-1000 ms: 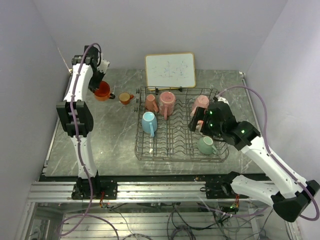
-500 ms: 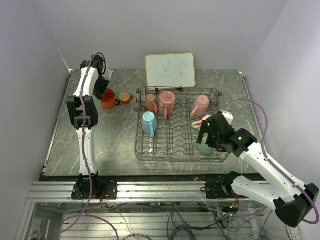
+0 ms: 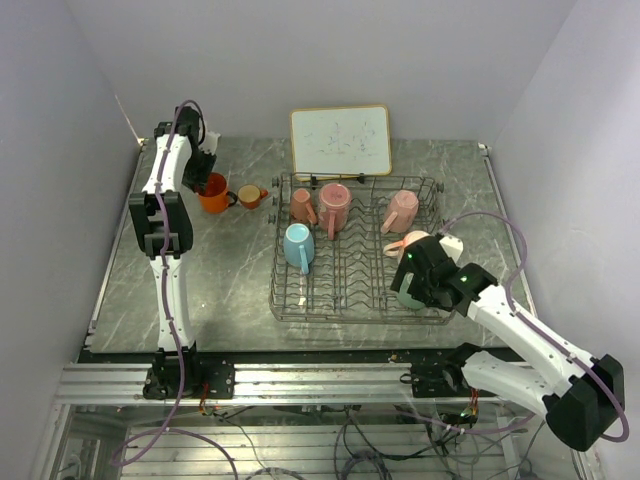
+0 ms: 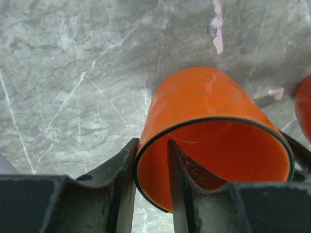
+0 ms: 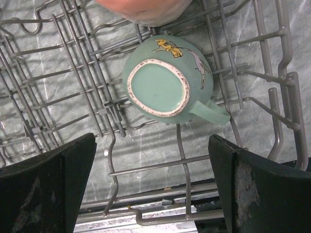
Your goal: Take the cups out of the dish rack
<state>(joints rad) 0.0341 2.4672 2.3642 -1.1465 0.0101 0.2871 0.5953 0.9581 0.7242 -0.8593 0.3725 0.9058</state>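
Mint green mug (image 5: 165, 82) at the near right corner of the dish rack (image 3: 345, 318) mostly under the right gripper (image 5: 151, 189) from above, peach mug (image 5: 143, 9) cropped by the wrist view's top edge, whiteboard (image 3: 340, 140) scribbles behind the rack illegible

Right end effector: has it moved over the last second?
Yes. The right end effector has come toward the near edge of the dish rack, now above the mint green mug, jaws wide open.
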